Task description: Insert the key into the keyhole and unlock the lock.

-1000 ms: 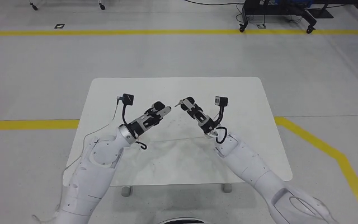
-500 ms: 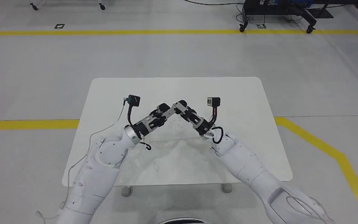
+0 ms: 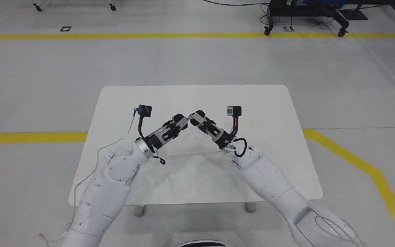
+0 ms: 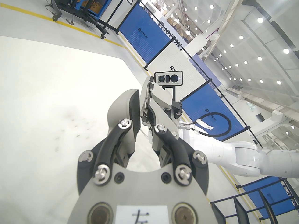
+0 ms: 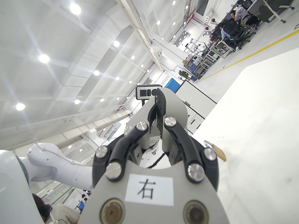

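Observation:
My two grippers meet tip to tip above the middle of the white table (image 3: 265,105). The right gripper (image 3: 195,115) (image 5: 155,104) is shut on a small metal key with a wire ring (image 4: 145,104). The left gripper (image 3: 181,118) (image 4: 143,108) is open by a narrow gap, its pads standing on either side of that ring. A brass padlock (image 5: 216,151) with a steel shackle lies flat on the table below and beside the right gripper. Its keyhole is hidden.
The table's top (image 4: 58,82) carries a few faint dark marks. Its rounded far corner (image 5: 247,68) borders open floor with a yellow line (image 3: 197,35). A wheeled black cart (image 3: 305,12) stands far behind the table.
Over the last second both arms swung inward until the gripper tips met. The right gripper carried the key toward the left one. In the last half second they barely moved.

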